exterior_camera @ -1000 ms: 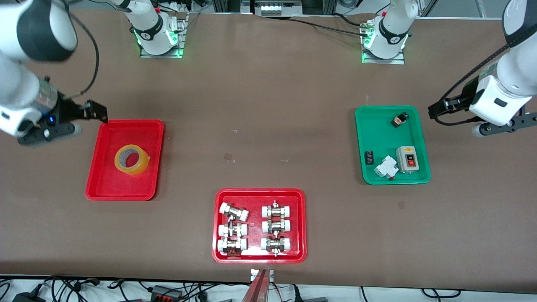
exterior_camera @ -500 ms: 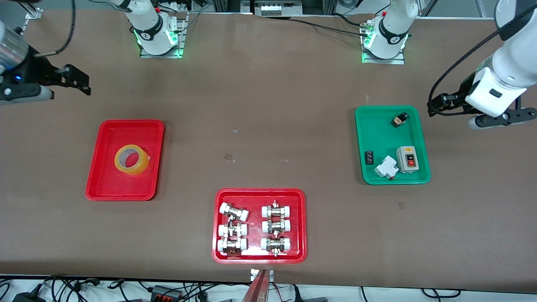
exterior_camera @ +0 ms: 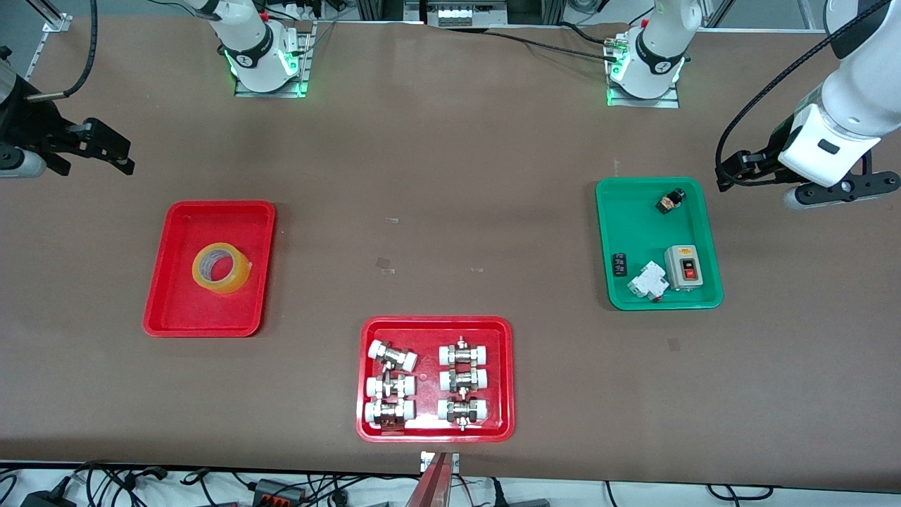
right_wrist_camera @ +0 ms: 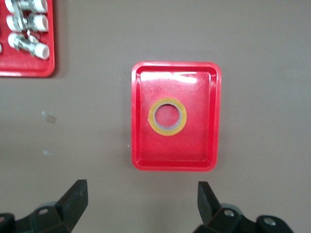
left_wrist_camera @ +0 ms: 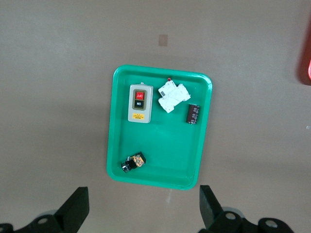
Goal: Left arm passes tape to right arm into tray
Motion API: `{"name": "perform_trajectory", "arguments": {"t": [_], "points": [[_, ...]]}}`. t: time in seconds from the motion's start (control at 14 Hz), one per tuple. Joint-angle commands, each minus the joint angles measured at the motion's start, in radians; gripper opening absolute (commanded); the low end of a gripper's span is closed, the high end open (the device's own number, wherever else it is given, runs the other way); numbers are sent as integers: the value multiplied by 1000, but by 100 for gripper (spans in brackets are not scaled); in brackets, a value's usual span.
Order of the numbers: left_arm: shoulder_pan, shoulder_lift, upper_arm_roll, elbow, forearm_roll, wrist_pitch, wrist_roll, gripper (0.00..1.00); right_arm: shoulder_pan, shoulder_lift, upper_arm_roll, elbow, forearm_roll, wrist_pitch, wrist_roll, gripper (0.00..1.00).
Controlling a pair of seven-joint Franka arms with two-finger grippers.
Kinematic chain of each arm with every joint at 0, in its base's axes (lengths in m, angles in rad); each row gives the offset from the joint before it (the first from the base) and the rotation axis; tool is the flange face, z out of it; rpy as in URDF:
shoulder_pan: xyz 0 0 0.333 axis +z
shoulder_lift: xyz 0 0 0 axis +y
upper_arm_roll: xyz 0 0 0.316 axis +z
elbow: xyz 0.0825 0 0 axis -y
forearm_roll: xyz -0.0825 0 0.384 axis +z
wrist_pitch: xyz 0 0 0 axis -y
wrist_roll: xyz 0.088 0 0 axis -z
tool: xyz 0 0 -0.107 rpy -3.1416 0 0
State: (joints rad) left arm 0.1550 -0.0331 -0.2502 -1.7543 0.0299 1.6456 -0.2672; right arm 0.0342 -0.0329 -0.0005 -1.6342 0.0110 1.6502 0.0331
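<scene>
The tape (exterior_camera: 240, 279) lies flat in the plain red tray (exterior_camera: 176, 310) at the right arm's end of the table. In the right wrist view the tape (right_wrist_camera: 167, 130) sits near the middle of the tray (right_wrist_camera: 146, 155). My right gripper (exterior_camera: 111, 148) is open and empty, up in the air over bare table beside the tray, at the tray's edge toward the robots' bases; it also shows in its wrist view (right_wrist_camera: 141, 188). My left gripper (exterior_camera: 728, 174) is open and empty, raised over bare table beside the green tray; its wrist view (left_wrist_camera: 143, 195) shows the fingers wide apart.
A green tray (exterior_camera: 633, 232) with a switch box, a white breaker and small black parts lies at the left arm's end, also in the left wrist view (left_wrist_camera: 165, 145). A red tray of white-capped fittings (exterior_camera: 429, 327) sits nearest the front camera.
My right gripper has risen and drawn away from the red tray toward the table's end. My left arm has stayed at about the same height. The tape has stayed in the tray.
</scene>
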Motion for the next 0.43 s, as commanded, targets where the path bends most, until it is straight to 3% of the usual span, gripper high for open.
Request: {"name": "perform_trajectory", "arguments": {"t": [0.0,0.36], "points": [[14,-28,-11,-19,-22,-6,16,100,-11,-73,4,-88,17,36,47,100],[15,-25,-9,-8,-22,-7,16,100,-20,-45,2,-27,20,-13,27,100]]}}
